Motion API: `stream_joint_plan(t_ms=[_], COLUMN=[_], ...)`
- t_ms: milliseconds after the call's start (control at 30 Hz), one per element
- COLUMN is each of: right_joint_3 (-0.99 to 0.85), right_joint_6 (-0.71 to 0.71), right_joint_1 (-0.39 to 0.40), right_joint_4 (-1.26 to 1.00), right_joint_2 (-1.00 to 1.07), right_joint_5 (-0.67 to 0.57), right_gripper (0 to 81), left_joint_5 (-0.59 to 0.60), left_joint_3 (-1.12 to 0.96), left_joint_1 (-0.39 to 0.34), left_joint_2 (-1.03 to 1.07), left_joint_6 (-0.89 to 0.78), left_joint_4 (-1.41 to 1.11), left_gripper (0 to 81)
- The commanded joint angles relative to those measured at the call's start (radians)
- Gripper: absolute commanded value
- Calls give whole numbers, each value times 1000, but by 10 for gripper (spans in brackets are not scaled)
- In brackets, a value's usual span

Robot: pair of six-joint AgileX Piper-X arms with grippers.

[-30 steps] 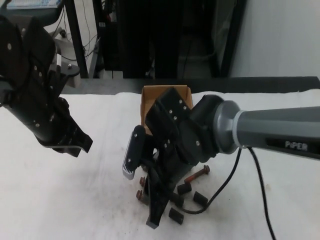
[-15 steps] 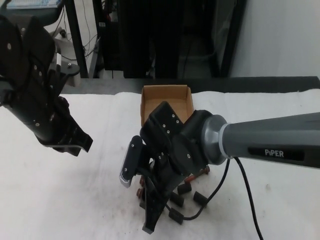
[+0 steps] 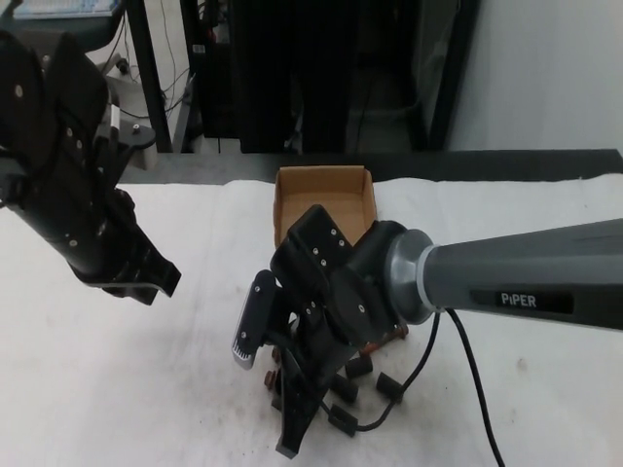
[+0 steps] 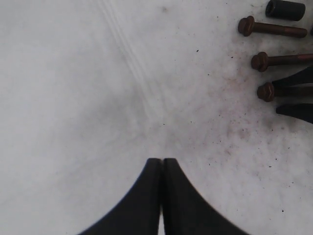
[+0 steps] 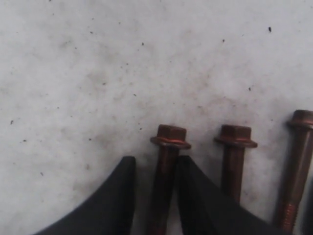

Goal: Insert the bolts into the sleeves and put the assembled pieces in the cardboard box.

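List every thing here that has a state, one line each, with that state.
Left gripper, shut, empty.
Right gripper, open, straddling one bolt.
That bolt, lying flat, unsleeved.
Other bolts, lying flat, loose.
Sleeve, lying loose, apart from bolts.
Cardboard box, open on top.

The white desk (image 3: 146, 370) has little dark specks on it. An open cardboard box (image 3: 326, 195) sits at 12 o'clock, by the far edge. At 6 o'clock from the box lie rusty brown bolts (image 5: 234, 147), side by side, and short black sleeves (image 3: 389, 385).
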Motion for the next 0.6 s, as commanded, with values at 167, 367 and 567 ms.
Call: stream_joint_plan(t_ms=[167,367,567], right_joint_3=[-7,-7,-7], right_joint_6=[7,7,7], right_joint_1=[-2,-2,-2], right_joint_4=[-57,-57,-57], right_joint_2=[24,24,24], right_joint_5=[-3,-3,-3], right_gripper=[212,212,137], left_joint_5=[7,7,7], left_joint_3=[-12,-12,-12], left_joint_1=[2,2,2], left_joint_2=[-4,-4,-4], left_joint_6=[8,8,8], left_joint_4=[1,1,1], left_gripper=[3,3,3])
